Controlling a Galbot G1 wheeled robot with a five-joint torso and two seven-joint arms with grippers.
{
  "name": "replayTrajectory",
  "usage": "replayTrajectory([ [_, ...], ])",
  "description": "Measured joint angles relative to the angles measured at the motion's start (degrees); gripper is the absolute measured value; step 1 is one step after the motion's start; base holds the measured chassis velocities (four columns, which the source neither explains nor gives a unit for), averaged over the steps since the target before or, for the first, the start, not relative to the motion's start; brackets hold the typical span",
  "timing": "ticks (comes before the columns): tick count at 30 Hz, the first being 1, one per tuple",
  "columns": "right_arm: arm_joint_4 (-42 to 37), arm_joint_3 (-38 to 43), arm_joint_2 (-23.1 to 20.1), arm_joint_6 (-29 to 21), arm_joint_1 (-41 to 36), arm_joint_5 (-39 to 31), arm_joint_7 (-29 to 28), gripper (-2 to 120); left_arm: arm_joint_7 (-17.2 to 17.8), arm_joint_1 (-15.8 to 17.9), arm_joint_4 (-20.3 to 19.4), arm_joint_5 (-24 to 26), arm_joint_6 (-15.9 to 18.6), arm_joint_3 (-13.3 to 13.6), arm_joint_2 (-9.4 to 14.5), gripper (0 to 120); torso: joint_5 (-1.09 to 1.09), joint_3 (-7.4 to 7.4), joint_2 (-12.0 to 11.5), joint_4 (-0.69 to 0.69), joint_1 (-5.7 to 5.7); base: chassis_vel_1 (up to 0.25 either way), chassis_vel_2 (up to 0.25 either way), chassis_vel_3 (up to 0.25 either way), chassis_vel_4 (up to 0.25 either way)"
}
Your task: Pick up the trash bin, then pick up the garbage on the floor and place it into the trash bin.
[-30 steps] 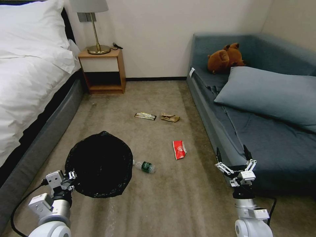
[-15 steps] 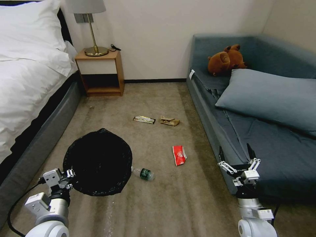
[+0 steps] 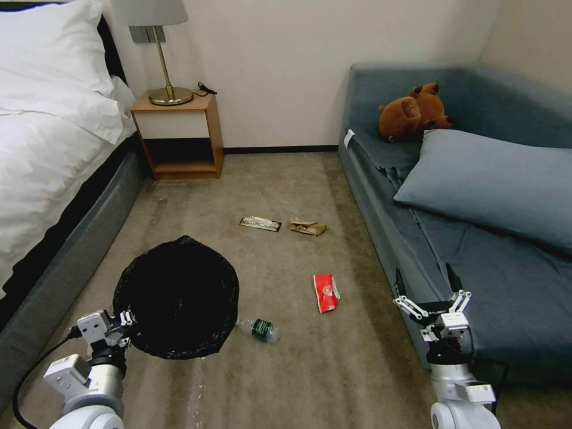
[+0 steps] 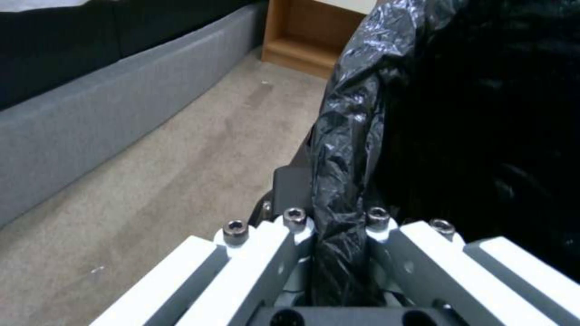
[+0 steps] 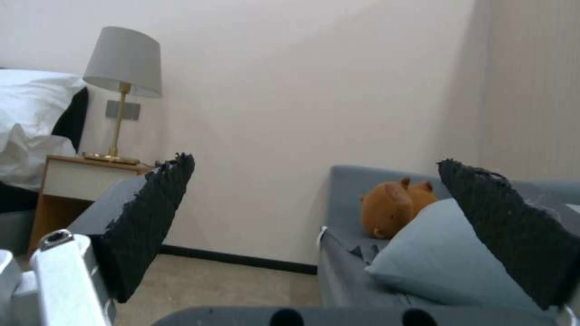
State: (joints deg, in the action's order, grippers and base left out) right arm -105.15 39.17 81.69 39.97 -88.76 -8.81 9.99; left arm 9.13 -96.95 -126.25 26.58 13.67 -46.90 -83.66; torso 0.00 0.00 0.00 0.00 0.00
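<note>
Shifted slightly since the earlier frame as the head camera moved; litter unmoved on the carpet (image 3: pixel 286 369). Left gripper (image 3: pixel 126 320) clamped on the trash bin (image 3: pixel 176 296) rim, black liner pinched between its fingers (image 4: pixel 284 267). Right gripper (image 3: pixel 430 296) spread wide, empty, beside the sofa (image 3: pixel 506 286). Bottle (image 3: pixel 260 329) just beside the bin; red wrapper (image 3: pixel 325 292), paper bag (image 3: pixel 308 227) and dark wrapper (image 3: pixel 260 224) farther off.

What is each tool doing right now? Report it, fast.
Left tool: shut on the trash bin, pinching its black bag rim.
Right tool: open, holding nothing, raised beside the sofa.
</note>
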Motion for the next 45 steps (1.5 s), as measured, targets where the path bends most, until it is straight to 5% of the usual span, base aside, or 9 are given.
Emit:
replayTrajectory([
  [45,1.11,-1.4,-1.53,4.76,1.25,8.43,1.88,100,0.5,1.11,1.46,0.17,-0.54,-0.12,-0.39,1,0.0,0.0,0.0,0.0,0.0,-0.06,0.057,0.058,-0.058],
])
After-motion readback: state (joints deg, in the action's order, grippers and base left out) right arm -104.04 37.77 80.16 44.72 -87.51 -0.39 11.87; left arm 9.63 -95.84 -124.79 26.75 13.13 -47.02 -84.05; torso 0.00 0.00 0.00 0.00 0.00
